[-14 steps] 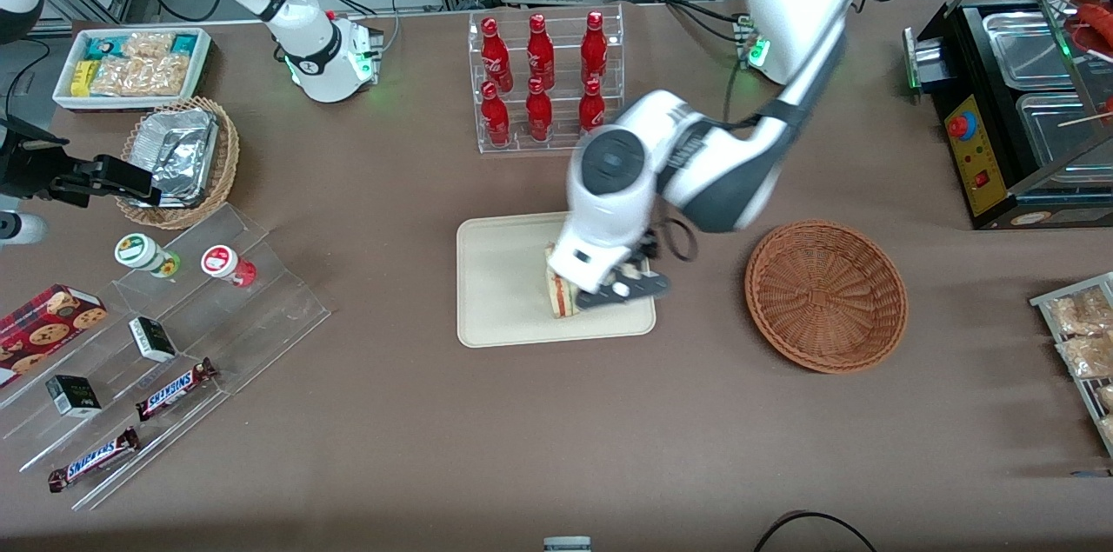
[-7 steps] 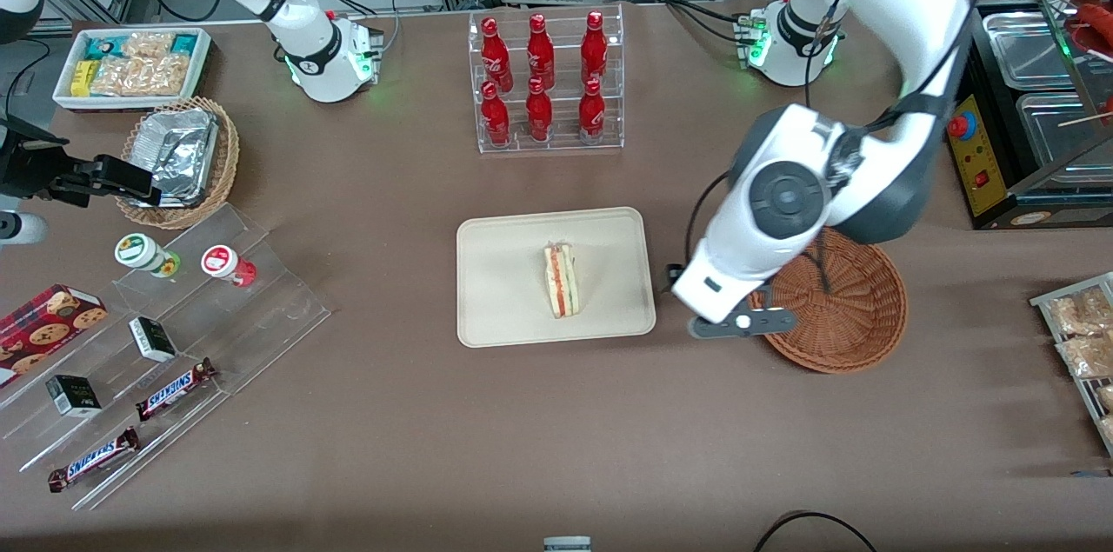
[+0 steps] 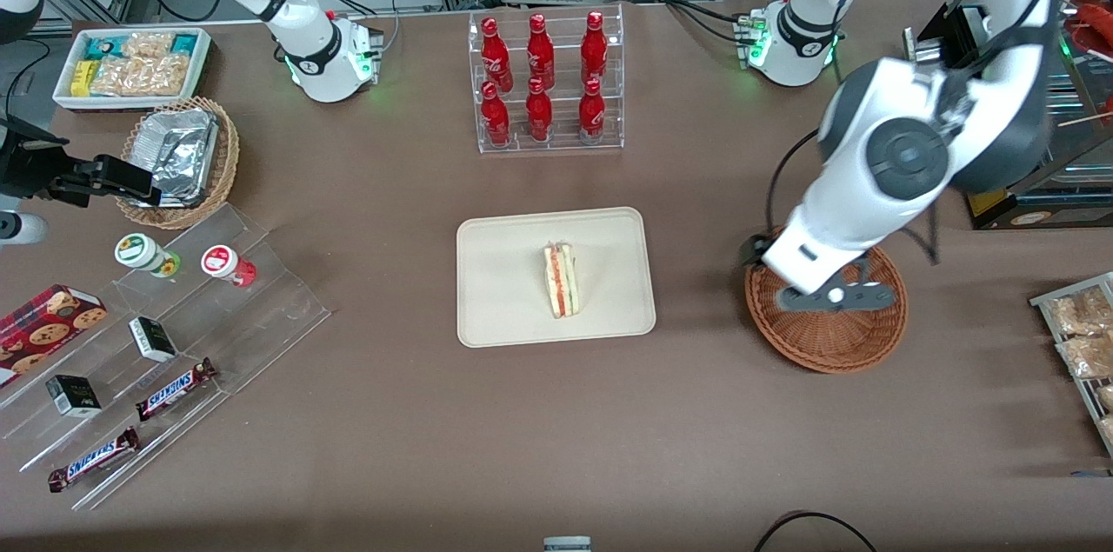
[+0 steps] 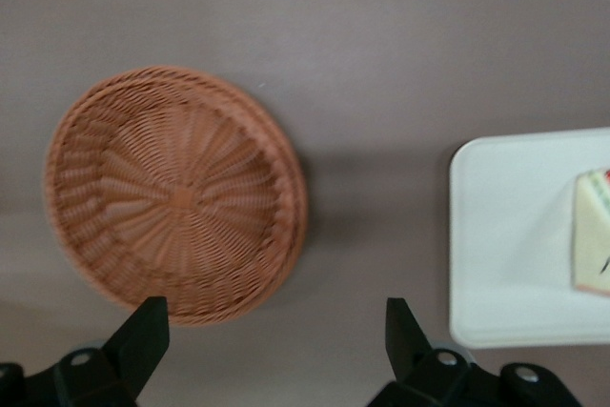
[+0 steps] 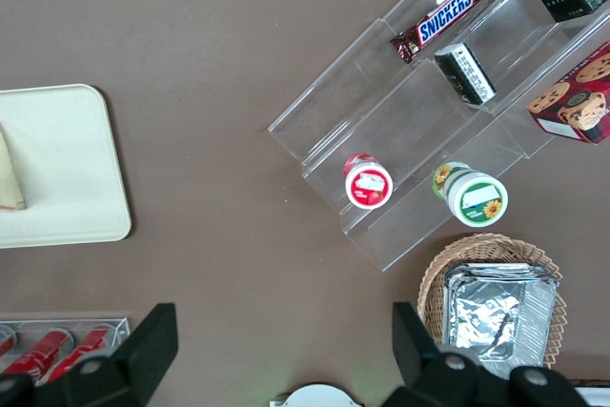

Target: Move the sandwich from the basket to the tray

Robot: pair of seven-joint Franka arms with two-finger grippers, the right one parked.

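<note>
On tray (image 3: 504,291): sandwich (image 3: 561,280) | pincer (image 3: 830,298) (spread wide, empty) above basket (image 3: 826,339), well apart

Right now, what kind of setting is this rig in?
Likely a lab mock-up of a snack counter: a rack of red bottles, tiered acrylic shelves with candy bars, and a food warmer. The open gripper hangs over the empty basket; the sandwich lies on the tray.

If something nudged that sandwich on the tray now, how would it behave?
The sandwich stands on a narrow edge on the tray, so it would probably tip. Its soft layered bread likely squashes easily. The open gripper hovers over the basket, apart from it.
</note>
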